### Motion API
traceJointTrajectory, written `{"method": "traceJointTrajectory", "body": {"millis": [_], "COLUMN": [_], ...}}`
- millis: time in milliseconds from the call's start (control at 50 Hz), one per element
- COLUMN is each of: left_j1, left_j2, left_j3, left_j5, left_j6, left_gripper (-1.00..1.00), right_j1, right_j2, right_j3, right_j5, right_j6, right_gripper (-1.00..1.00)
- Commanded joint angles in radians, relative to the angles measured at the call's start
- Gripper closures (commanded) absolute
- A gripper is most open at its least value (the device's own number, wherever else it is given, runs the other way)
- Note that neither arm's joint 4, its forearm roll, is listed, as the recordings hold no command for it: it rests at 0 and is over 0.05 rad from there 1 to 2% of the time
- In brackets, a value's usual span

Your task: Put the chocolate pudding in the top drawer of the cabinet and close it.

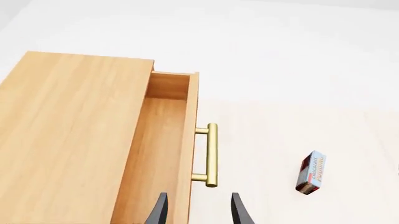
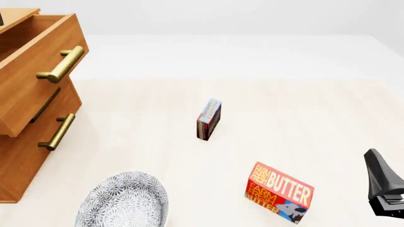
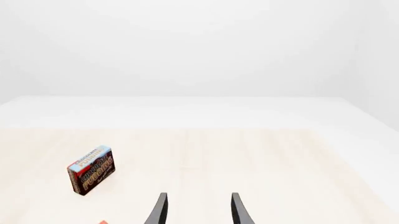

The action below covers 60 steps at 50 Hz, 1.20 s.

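Observation:
The chocolate pudding (image 2: 208, 119) stands on its edge on the table's middle, also in the left wrist view (image 1: 311, 172) and the right wrist view (image 3: 91, 170). The cabinet (image 2: 19, 156) stands at the far left. Its top drawer (image 2: 38, 71) is pulled out, open and empty inside (image 1: 159, 149), with its brass handle (image 1: 212, 155) facing the table. My left gripper (image 1: 198, 211) is open and empty, above the drawer's front edge. My right gripper (image 3: 198, 211) is open and empty, low at the right (image 2: 381, 177), well apart from the pudding.
A red-orange butter box (image 2: 279, 192) lies near the front, right of centre. A grey patterned plate (image 2: 123, 201) sits at the front left, by the cabinet. The lower drawer (image 2: 38, 137) is shut.

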Motion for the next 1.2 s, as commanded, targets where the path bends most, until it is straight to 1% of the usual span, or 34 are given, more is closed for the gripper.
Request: {"method": "traceJointTrajectory", "body": {"millis": [20,200,320,460,700,880,1200], "left_j1": [0.006,0.010,0.012,0.015,0.016,0.017,0.026], "left_j2": [0.041,0.080,0.092,0.109,0.127,0.141,0.167], "left_j3": [-0.032,-0.062,-0.044,-0.053,-0.020,0.003,0.010], "left_j5": [0.048,0.065,0.060,0.064,0.045,0.033,0.034], "left_j6": [-0.015,-0.035,-0.037,-0.044,-0.056,-0.053,-0.041], "left_gripper": [-1.00,-1.00,-1.00,-1.00,-1.00,-1.00,-1.00], "right_j1": [0.000,0.000,0.000,0.000,0.000,0.000,0.000], "right_j2": [0.000,0.000,0.000,0.000,0.000,0.000,0.000], "right_j3": [0.000,0.000,0.000,0.000,0.000,0.000,0.000], "right_j5": [0.000,0.000,0.000,0.000,0.000,0.000,0.000], "right_j6": [0.000,0.000,0.000,0.000,0.000,0.000,0.000], "right_gripper": [-1.00,-1.00,-1.00,-1.00,-1.00,-1.00,-1.00]}}
